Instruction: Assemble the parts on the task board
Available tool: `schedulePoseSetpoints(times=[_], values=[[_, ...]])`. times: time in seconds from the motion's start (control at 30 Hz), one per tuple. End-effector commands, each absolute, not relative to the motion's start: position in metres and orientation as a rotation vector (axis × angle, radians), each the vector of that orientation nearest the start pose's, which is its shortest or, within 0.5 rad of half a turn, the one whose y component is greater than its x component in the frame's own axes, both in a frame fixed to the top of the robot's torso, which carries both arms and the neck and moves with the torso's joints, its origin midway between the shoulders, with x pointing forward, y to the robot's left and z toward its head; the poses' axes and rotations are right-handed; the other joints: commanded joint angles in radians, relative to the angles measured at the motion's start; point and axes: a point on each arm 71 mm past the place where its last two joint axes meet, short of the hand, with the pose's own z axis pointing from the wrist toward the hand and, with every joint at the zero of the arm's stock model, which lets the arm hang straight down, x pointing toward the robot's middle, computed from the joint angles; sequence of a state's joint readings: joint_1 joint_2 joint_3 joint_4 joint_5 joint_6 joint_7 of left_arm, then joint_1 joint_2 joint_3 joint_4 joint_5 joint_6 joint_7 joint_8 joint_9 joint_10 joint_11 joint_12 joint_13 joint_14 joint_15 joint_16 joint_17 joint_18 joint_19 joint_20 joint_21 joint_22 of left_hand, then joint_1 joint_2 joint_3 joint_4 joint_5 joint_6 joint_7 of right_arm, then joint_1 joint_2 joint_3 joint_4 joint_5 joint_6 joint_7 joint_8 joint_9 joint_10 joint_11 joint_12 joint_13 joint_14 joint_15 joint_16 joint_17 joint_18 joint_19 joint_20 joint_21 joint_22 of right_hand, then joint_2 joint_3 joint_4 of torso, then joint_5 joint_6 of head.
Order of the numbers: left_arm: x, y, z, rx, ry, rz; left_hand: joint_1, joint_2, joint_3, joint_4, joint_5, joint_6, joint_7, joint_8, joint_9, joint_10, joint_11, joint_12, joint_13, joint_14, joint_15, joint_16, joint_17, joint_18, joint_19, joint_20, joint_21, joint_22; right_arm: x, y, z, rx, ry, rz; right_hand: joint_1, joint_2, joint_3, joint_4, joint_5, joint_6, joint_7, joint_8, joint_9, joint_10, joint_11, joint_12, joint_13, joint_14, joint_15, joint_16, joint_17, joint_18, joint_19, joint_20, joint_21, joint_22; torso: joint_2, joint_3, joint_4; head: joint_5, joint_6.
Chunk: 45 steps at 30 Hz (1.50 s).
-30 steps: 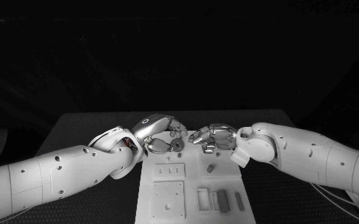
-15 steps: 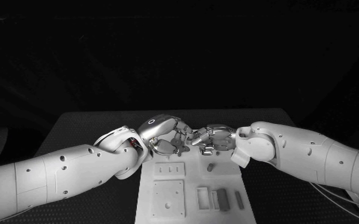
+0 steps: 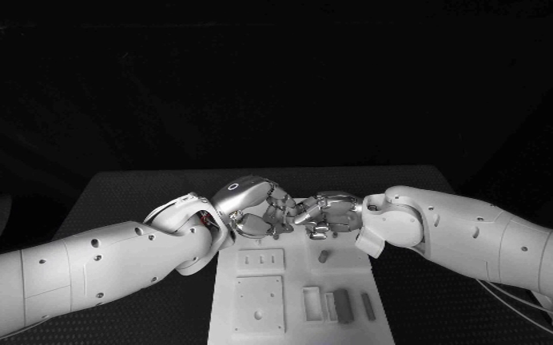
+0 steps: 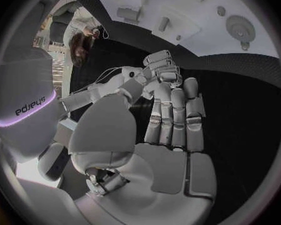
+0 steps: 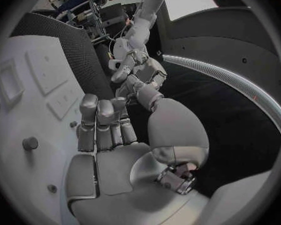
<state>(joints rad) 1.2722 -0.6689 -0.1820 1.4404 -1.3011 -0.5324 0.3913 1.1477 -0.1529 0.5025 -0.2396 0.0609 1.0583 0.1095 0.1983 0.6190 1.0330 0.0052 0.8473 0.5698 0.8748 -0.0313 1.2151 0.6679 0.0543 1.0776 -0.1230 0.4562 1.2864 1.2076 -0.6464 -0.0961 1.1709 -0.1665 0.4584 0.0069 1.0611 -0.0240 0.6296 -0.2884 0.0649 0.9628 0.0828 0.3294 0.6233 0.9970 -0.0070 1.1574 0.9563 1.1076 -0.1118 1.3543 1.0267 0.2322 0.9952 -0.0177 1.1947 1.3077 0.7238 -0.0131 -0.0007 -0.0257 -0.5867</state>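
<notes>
The white task board (image 3: 294, 285) lies in the middle of the table, running toward me. My left hand (image 3: 256, 204) and right hand (image 3: 328, 214) meet fingertip to fingertip above its far end. In the left wrist view my left hand (image 4: 172, 130) has its fingers stretched out side by side, and the right hand's fingers (image 4: 158, 69) touch their tips. The right wrist view shows my right hand (image 5: 106, 135) with the left hand (image 5: 139, 67) just beyond its thumb. Whether a part sits between them is hidden. A small peg (image 3: 324, 256) stands in the board.
Two grey bars (image 3: 342, 310) (image 3: 368, 307) lie beside a slot (image 3: 312, 303) at the board's near right. A square plate (image 3: 260, 305) and a small slotted plate (image 3: 263, 261) sit on its left. A round boss (image 4: 240, 27) sits on the board. Black table (image 3: 138, 193) surrounds the board.
My left hand has moved slightly toward the right hand until their fingers meet. The right hand has barely moved.
</notes>
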Motion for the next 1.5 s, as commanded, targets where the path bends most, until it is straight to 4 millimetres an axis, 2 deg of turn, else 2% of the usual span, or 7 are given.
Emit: schedulePoseSetpoints(times=[0.03,0.4,0.67,0.8,1.17,1.3,1.5], values=[[0.471,0.119,-0.178,0.416,1.359,-1.129,-0.006,0.015,-0.001,0.016,-0.002,0.008,-0.002,0.007,-0.004,0.013,-0.001,0.009,0.005,0.011,-0.006,0.010,0.005,0.013,0.012,-0.006,0.007,0.006,0.506,-0.172,-0.236,0.773,2.318,1.690,0.002,0.012,0.006,-0.001,0.004,0.057,0.007,0.012,0.060,0.000,-0.010,-0.005,-0.002,0.000,-0.007,-0.005,0.000,0.030,-0.001,-0.003,-0.003,0.014,0.000,-0.0001,-0.0001,0.000,0.000],[0.472,0.121,-0.178,0.385,1.366,-1.137,-0.014,0.048,0.001,0.041,-0.003,0.028,-0.013,0.018,-0.009,0.031,-0.012,0.024,0.019,0.029,-0.020,0.023,0.016,0.011,0.031,-0.020,0.019,0.021,0.505,-0.171,-0.236,0.762,2.331,1.692,0.002,0.012,0.007,-0.001,0.004,0.057,0.008,0.012,0.061,0.000,-0.010,-0.005,-0.002,0.000,-0.007,-0.005,0.000,0.030,-0.001,-0.003,-0.003,0.014,-0.001,-0.0001,0.0001,0.000,-0.001],[0.472,0.121,-0.178,0.372,1.374,-1.145,-0.020,0.085,0.000,0.056,-0.003,0.040,-0.021,0.026,-0.010,0.042,-0.020,0.033,0.027,0.039,-0.028,0.031,0.025,0.009,0.040,-0.028,0.027,0.032,0.506,-0.172,-0.237,0.755,2.333,1.682,0.002,0.012,0.007,-0.001,0.004,0.057,0.008,0.011,0.061,-0.001,-0.010,-0.005,-0.002,0.000,-0.007,-0.005,0.000,0.030,-0.001,-0.002,-0.003,0.014,0.000,-0.0004,-0.0001,-0.001,-0.002],[0.473,0.124,-0.178,0.366,1.378,-1.136,-0.018,0.117,-0.004,0.052,-0.003,0.051,-0.027,0.034,-0.009,0.053,-0.026,0.042,0.036,0.049,-0.035,0.039,0.032,0.009,0.051,-0.035,0.035,0.039,0.507,-0.173,-0.237,0.755,2.335,1.676,0.002,0.012,0.007,-0.001,0.004,0.057,0.008,0.011,0.061,-0.001,-0.010,-0.006,-0.002,-0.001,-0.007,-0.005,0.000,0.030,-0.002,-0.002,-0.003,0.014,0.000,0.0002,-0.0001,-0.002,-0.003],[0.474,0.125,-0.179,0.354,1.397,-1.133,-0.040,0.131,-0.018,0.063,-0.004,0.065,-0.034,0.044,-0.008,0.064,-0.033,0.051,0.048,0.059,-0.044,0.046,0.043,0.006,0.061,-0.044,0.045,0.043,0.509,-0.174,-0.238,0.766,2.324,1.645,-0.007,0.005,0.005,0.001,0.003,0.050,0.009,0.006,0.065,-0.007,-0.007,-0.012,-0.004,-0.008,-0.005,-0.009,-0.001,0.030,-0.006,0.001,-0.007,0.013,0.000,0.0002,-0.0001,-0.001,-0.005],[0.476,0.127,-0.180,0.345,1.406,-1.120,-0.049,0.133,-0.022,0.072,-0.005,0.071,-0.037,0.049,-0.008,0.070,-0.036,0.055,0.053,0.064,-0.049,0.050,0.048,0.006,0.066,-0.048,0.051,0.044,0.510,-0.177,-0.238,0.776,2.312,1.637,-0.059,-0.036,-0.024,0.016,0.001,0.009,0.028,-0.024,0.057,-0.030,0.010,-0.026,-0.008,-0.028,0.010,-0.022,-0.005,0.030,-0.023,0.010,-0.019,0.010,0.000,0.0006,0.0001,0.000,-0.004],[0.481,0.135,-0.182,0.309,1.435,-1.085,-0.059,0.137,-0.028,0.083,-0.005,0.082,-0.042,0.058,-0.007,0.080,-0.042,0.061,0.062,0.074,-0.057,0.056,0.057,0.005,0.076,-0.056,0.062,0.044,0.515,-0.188,-0.237,0.806,2.252,1.627,-0.146,-0.083,-0.093,0.030,0.003,-0.104,0.078,-0.095,0.037,-0.114,0.059,-0.096,-0.048,-0.121,0.060,-0.092,-0.037,0.027,-0.108,0.042,-0.090,-0.010,-0.001,0.0009,0.0002,0.002,-0.004]])
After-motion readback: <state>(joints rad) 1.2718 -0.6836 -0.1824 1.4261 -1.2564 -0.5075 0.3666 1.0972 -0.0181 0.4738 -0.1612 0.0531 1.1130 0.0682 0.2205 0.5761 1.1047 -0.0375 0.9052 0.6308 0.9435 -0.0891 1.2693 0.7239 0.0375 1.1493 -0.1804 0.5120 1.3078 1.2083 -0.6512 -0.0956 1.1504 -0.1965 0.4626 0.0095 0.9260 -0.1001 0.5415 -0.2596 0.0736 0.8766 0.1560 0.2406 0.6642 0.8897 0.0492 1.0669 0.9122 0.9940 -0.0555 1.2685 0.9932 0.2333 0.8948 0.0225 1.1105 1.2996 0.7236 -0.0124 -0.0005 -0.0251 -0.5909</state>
